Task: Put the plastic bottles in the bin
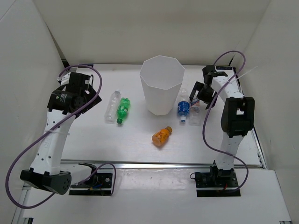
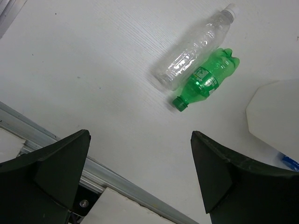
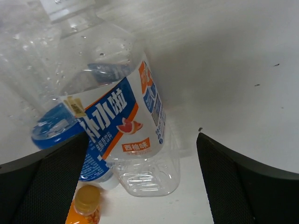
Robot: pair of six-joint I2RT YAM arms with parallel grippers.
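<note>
The tall white bin [image 1: 162,84] stands at the back centre; its edge shows in the left wrist view [image 2: 275,116]. A clear bottle [image 1: 112,106] [image 2: 194,49] and a green bottle [image 1: 123,110] [image 2: 205,81] lie side by side left of it. An orange bottle [image 1: 162,136] [image 3: 86,205] lies in front. A blue-labelled bottle [image 1: 183,107] [image 3: 96,161] and a clear bottle with a white-red label [image 1: 195,112] [image 3: 126,116] lie right of the bin. My right gripper [image 1: 202,97] [image 3: 141,140] is open just above the labelled clear bottle. My left gripper [image 1: 88,89] [image 2: 140,135] is open and empty, well left of the clear and green bottles.
White walls enclose the table on the left, back and right. An aluminium rail [image 1: 159,164] [image 2: 117,175] runs along the near edge, with the arm bases in front of it. Purple cables [image 1: 219,116] loop beside each arm.
</note>
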